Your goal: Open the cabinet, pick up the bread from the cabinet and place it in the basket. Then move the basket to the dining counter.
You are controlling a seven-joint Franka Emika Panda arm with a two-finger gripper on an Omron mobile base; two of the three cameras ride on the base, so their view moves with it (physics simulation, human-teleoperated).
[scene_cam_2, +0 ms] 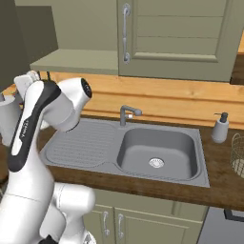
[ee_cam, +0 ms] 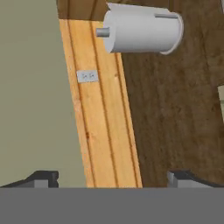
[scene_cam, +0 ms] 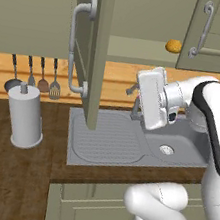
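The bread (scene_cam: 173,46), one bun, sits on the cabinet (scene_cam: 93,53) shelf at the upper right of the left base view, partly hidden behind the closed right door. One cabinet door stands open edge-on at upper center. The basket (scene_cam_2: 237,153) is cut off at the right edge of the right base view, on the dark surface (scene_cam_2: 219,183) beside the sink (scene_cam_2: 157,152). One soap bottle (scene_cam_2: 219,127) stands near it. The end effector (ee_cam: 111,179) is released, its two fingertips spread wide at the bottom of the hand view, grasping nothing.
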